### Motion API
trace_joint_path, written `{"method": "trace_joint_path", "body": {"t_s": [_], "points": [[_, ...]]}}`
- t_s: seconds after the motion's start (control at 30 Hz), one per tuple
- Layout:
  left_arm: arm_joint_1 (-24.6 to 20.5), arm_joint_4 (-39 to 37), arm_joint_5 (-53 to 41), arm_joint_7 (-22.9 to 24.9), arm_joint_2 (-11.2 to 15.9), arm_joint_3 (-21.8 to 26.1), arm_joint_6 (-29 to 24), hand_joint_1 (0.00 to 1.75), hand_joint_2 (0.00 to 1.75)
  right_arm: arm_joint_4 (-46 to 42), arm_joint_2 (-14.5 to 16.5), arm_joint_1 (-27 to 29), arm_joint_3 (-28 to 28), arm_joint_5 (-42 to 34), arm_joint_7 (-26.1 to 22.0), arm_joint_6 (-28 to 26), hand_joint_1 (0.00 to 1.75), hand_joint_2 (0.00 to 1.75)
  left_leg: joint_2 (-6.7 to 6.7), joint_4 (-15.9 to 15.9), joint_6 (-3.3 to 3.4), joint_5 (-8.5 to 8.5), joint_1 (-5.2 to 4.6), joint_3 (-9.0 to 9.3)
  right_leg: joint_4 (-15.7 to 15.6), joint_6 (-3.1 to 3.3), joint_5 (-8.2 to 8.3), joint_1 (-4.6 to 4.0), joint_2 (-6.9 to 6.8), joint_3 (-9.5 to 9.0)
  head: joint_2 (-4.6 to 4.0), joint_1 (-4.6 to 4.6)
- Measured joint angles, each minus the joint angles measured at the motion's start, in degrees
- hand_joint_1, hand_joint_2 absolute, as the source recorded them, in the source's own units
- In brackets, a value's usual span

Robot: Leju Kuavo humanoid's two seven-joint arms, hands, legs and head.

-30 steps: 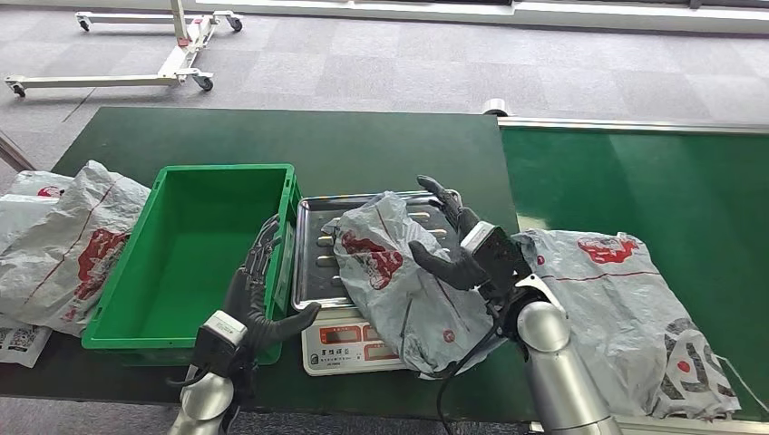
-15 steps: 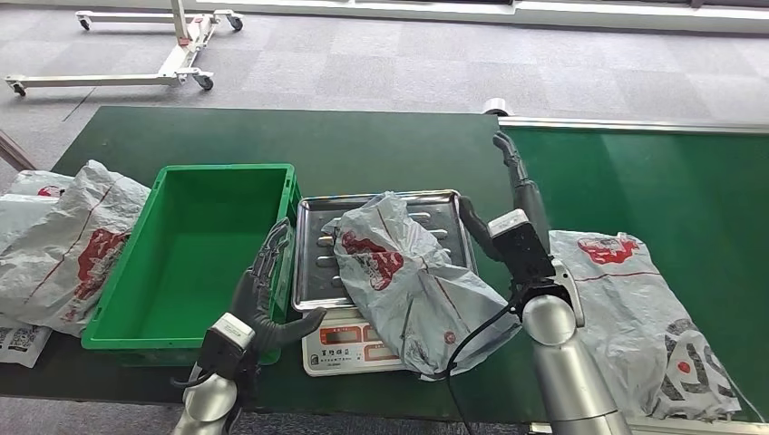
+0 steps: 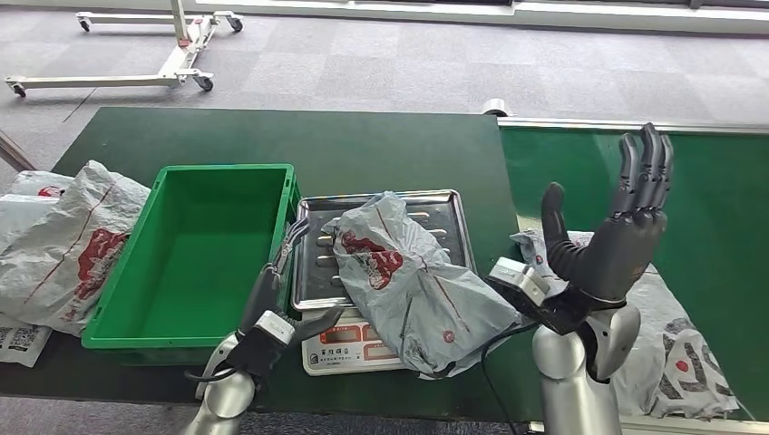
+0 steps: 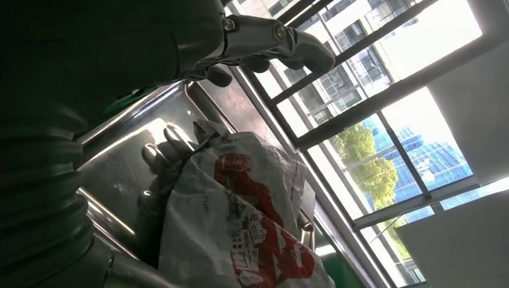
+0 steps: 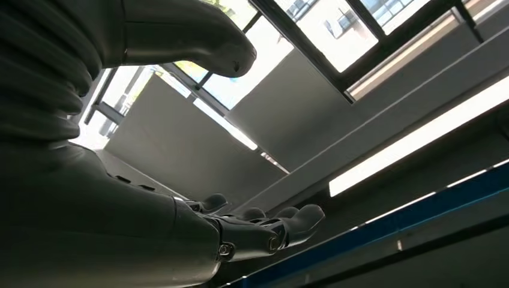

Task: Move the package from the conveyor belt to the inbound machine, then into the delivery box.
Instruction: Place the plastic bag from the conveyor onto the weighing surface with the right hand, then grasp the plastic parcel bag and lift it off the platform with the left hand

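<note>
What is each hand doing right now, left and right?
Left hand: open, holding nothing, beside the scale tray.
Right hand: open, raised, holding nothing; the package lies on the tray.

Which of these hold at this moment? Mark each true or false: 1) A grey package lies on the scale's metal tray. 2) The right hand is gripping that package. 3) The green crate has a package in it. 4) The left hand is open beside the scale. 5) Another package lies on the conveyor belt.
1) True: the grey package lies on the scale's metal tray, hanging over its front edge.
2) False: the right hand is raised, open, apart from the package.
3) False: the green crate holds nothing; bags lie outside it, on the far side from the scale.
4) True: the left hand is open beside the scale, holding nothing.
5) True: a second package lies on the conveyor belt.
</note>
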State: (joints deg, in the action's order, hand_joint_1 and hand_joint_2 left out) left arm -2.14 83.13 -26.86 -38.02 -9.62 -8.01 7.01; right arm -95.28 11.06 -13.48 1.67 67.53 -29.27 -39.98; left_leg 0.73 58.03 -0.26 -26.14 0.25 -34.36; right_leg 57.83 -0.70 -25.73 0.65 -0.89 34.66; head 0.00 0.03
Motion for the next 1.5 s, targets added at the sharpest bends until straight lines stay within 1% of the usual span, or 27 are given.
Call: {"method": "trace_joint_path", "body": {"t_s": [0.07, 0.17, 0.33, 0.67, 0.7, 0.73, 0.8, 0.83, 0.93, 1.0, 1.07, 1.13, 1.17, 1.5], "points": [[-1.2, -0.9, -1.1, 0.9, 0.0, -1.1, 1.8, 0.00, 1.75, 0.0, 1.5, 0.6, -1.6, -1.8, -1.4, 0.0, 0.00, 1.75, 0.00, 0.0, 0.00, 0.01, 0.00, 0.00, 0.0, 0.00, 0.01, 0.01, 0.01, 0.00, 0.00, 0.01], [-3.4, -3.3, -3.0, 2.2, 0.1, -2.8, 2.9, 0.00, 1.75, 0.5, 3.5, 1.6, -3.4, -5.1, -3.8, 0.0, 0.00, 1.75, -0.01, 0.0, 0.01, 0.01, 0.00, 0.01, 0.0, 0.00, 0.01, 0.03, 0.00, -0.02, 0.00, 0.01], [-6.8, -9.1, -4.9, 2.8, 0.4, -5.6, 3.2, 0.00, 1.75, 3.0, 4.8, 2.7, -5.4, -9.3, -7.5, 0.0, 0.00, 1.75, -0.01, 0.0, 0.01, 0.00, -0.01, 0.00, 0.0, -0.01, 0.02, 0.05, 0.01, -0.02, 0.00, 0.01], [-12.9, -22.4, -6.9, 1.0, 0.2, -11.8, 3.9, 0.00, 1.75, 7.8, 4.9, 3.7, -6.4, -12.0, -5.7, 0.0, 0.00, 1.75, 0.01, 0.0, 0.01, -0.01, -0.02, 0.00, 0.0, -0.01, 0.02, 0.06, 0.04, 0.01, 0.00, 0.00], [-13.3, -23.5, -7.1, 0.8, 0.1, -12.3, 3.8, 0.08, 1.75, 8.0, 4.9, 3.9, -6.5, -12.0, -5.5, 0.0, 0.00, 1.75, 0.01, 0.0, 0.01, -0.01, -0.02, 0.00, 0.0, -0.01, 0.01, 0.06, 0.04, 0.01, 0.00, 0.00], [-13.8, -24.6, -7.2, 0.6, 0.0, -12.8, 3.7, 0.33, 1.75, 8.1, 4.9, 4.0, -6.5, -12.0, -5.3, 0.0, 0.00, 1.75, 0.00, 0.0, 0.01, -0.01, -0.02, 0.00, 0.0, -0.01, 0.01, 0.06, 0.03, 0.01, 0.00, 0.01], [-14.5, -26.4, -7.3, 0.3, -0.2, -13.7, 3.5, 0.88, 1.75, 8.4, 4.9, 4.2, -6.5, -11.9, -4.8, 0.0, 0.00, 1.75, -0.01, 0.0, 0.01, -0.01, -0.02, -0.01, 0.0, -0.01, 0.01, 0.06, 0.02, 0.00, 0.00, 0.01], [-14.7, -27.0, -7.3, 0.2, -0.3, -14.1, 3.4, 1.07, 1.75, 8.5, 4.9, 4.2, -6.5, -11.8, -4.6, 0.0, 0.00, 1.75, -0.01, 0.0, 0.01, -0.01, -0.02, -0.01, 0.0, -0.01, 0.01, 0.06, 0.03, 0.00, 0.00, 0.00], [-15.2, -28.4, -7.2, -0.1, -0.5, -14.9, 3.2, 1.13, 1.75, 8.8, 4.9, 4.3, -6.5, -11.7, -4.2, 0.0, 0.00, 1.75, -0.01, 0.0, 0.01, -0.01, -0.02, 0.00, 0.0, -0.02, 0.01, 0.06, 0.03, 0.00, 0.00, 0.00], [-15.5, -29.0, -7.0, -0.2, -0.6, -15.1, 3.2, 1.36, 1.75, 8.9, 4.9, 4.4, -6.5, -11.7, -4.0, 0.0, 0.00, 1.75, -0.01, 0.0, 0.01, -0.01, -0.02, 0.00, 0.0, -0.02, 0.01, 0.06, 0.03, 0.00, 0.00, 0.00], [-15.8, -29.4, -6.8, -0.2, -0.7, -15.3, 3.2, 1.64, 1.75, 9.1, 4.9, 4.5, -6.5, -11.7, -3.9, 0.0, 0.00, 1.75, -0.01, 0.0, 0.01, -0.01, -0.02, 0.00, 0.0, -0.02, 0.01, 0.06, 0.03, -0.01, 0.00, 0.00], [-16.1, -29.7, -6.7, -0.2, -0.7, -15.4, 3.3, 1.73, 1.75, 9.2, 4.9, 4.5, -6.5, -11.5, -3.5, 0.0, 0.00, 1.75, -0.01, 0.0, 0.01, -0.01, -0.02, 0.00, 0.0, -0.02, 0.01, 0.06, 0.02, -0.01, 0.00, 0.01], [-16.3, -29.8, -6.6, -0.2, -0.8, -15.5, 3.3, 1.75, 1.75, 9.2, 4.9, 4.5, -6.5, -11.5, -3.3, 0.0, 0.00, 1.75, -0.01, 0.0, 0.01, -0.01, -0.02, 0.00, 0.0, -0.02, 0.01, 0.06, 0.02, -0.01, 0.00, 0.01], [-17.5, -30.5, -5.5, -0.1, -1.0, -15.6, 3.3, 1.75, 1.75, 9.7, 4.9, 4.6, -6.5, -10.8, -2.2, 0.0, 0.00, 1.75, -0.01, 0.0, 0.01, -0.01, -0.02, 0.01, 0.0, -0.02, 0.01, 0.06, 0.03, -0.02, 0.00, 0.01]]}}
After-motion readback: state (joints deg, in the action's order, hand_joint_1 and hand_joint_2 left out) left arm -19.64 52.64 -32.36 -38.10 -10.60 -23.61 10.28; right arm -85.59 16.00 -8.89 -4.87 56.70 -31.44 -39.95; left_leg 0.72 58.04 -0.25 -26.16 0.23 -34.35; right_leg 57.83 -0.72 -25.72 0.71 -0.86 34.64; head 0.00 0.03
